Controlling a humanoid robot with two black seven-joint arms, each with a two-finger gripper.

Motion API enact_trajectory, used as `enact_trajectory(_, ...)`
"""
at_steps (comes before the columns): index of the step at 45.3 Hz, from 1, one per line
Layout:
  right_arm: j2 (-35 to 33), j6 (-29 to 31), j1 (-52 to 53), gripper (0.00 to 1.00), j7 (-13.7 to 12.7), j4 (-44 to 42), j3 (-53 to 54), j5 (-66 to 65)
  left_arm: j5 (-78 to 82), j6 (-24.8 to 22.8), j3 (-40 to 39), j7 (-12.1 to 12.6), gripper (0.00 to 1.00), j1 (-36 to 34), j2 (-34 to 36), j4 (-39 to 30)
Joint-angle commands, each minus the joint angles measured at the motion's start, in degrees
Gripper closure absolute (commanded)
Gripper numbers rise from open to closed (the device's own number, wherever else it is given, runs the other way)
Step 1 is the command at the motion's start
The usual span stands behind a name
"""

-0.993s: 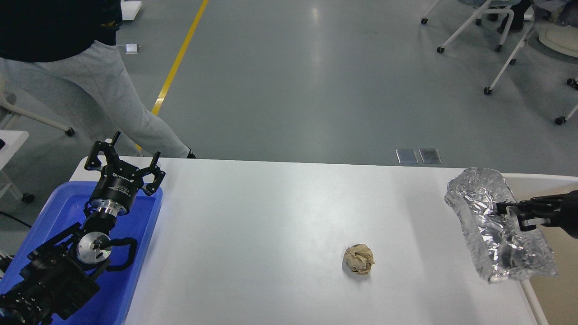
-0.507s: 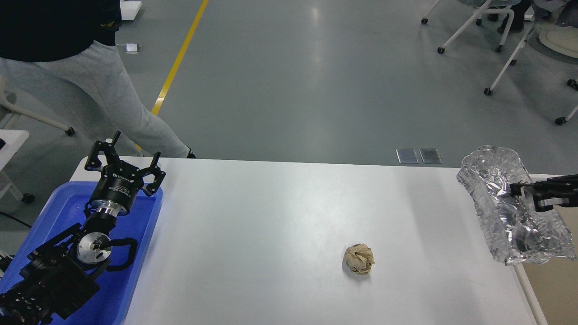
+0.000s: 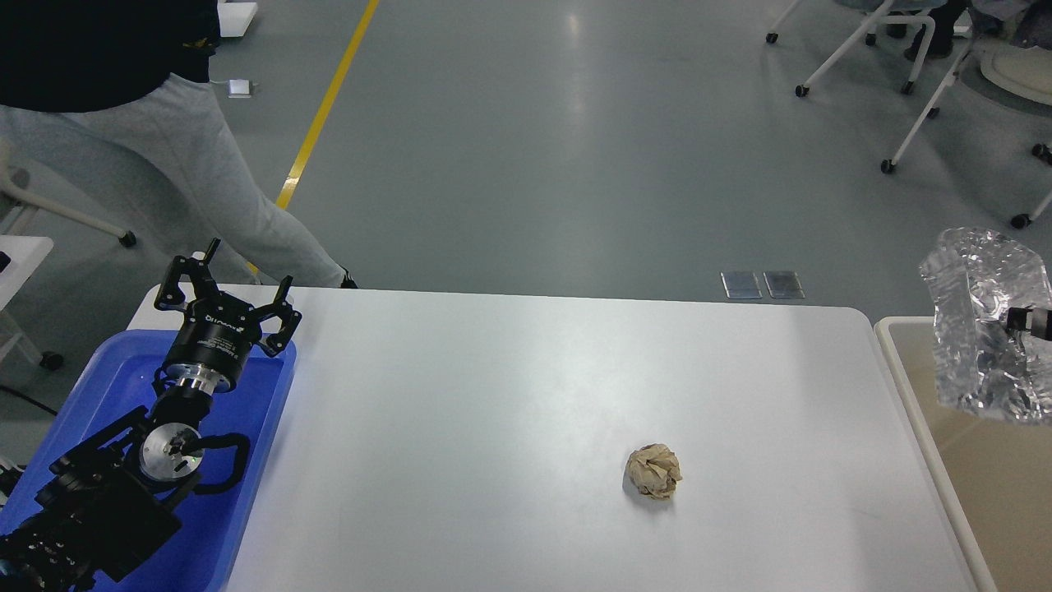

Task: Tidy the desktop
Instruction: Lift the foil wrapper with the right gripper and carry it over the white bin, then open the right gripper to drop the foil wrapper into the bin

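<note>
A: Where does the table (image 3: 509,411) sit?

B: It fills the lower middle of the head view, a wide white top with rounded corners. A blue tray (image 3: 238,526) lies along its left end and a beige bin (image 3: 904,386) stands just beside its right edge.

A: What is on it?

B: One crumpled ball of brown paper (image 3: 654,472), resting right of center and toward the near edge, apart from everything else.

A: And the left gripper (image 3: 226,288)?

B: It is raised over the far end of the tray, pointing away from me, with its fingers spread wide and nothing between them.

A: The right gripper (image 3: 1019,317)?

B: Only a small dark tip shows at the right edge of the view. It reaches into a crumpled sheet of silver foil (image 3: 982,329), which hangs above the bin, clear of the table. The foil seems to hang from that tip, but I cannot tell how the fingers stand.

A: Anything behind?

B: A person (image 3: 123,123) in grey trousers stands past the far left corner.
</note>
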Motion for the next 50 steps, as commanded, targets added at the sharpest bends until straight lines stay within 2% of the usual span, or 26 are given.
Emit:
enact_trajectory(1,3.1,-0.5,-4.3,1.00,0.5,-13.7,-0.1,19.7,0.0,0.0,0.0,0.0,0.00,0.0,0.0,0.0)
enact_trajectory(13,10.9,-2.1,-13.8,1.00,0.5,-27.1,1.0,38.6,0.0,0.0,0.0,0.0,0.00,0.0,0.0,-0.1)
enact_trajectory(22,15.2,-3.3,-17.6,1.00,0.5,-32.0,1.1,50.0,0.0,0.0,0.0,0.0,0.00,0.0,0.0,0.0)
enact_trajectory(26,19.6,-3.4,-19.8,1.00,0.5,-37.3,1.5,56.3,0.0,0.0,0.0,0.0,0.00,0.1,0.0,0.0)
enact_trajectory(44,36.4,-3.0,-23.8,1.00,0.4,-62.2,1.9,68.1,0.0,0.0,0.0,0.0,0.00,0.1,0.0,0.0)
enact_trajectory(50,40.9,-3.2,-24.0,1.00,-0.4,-67.6,1.9,70.8,0.0,0.0,0.0,0.0,0.00,0.1,0.0,-0.1)
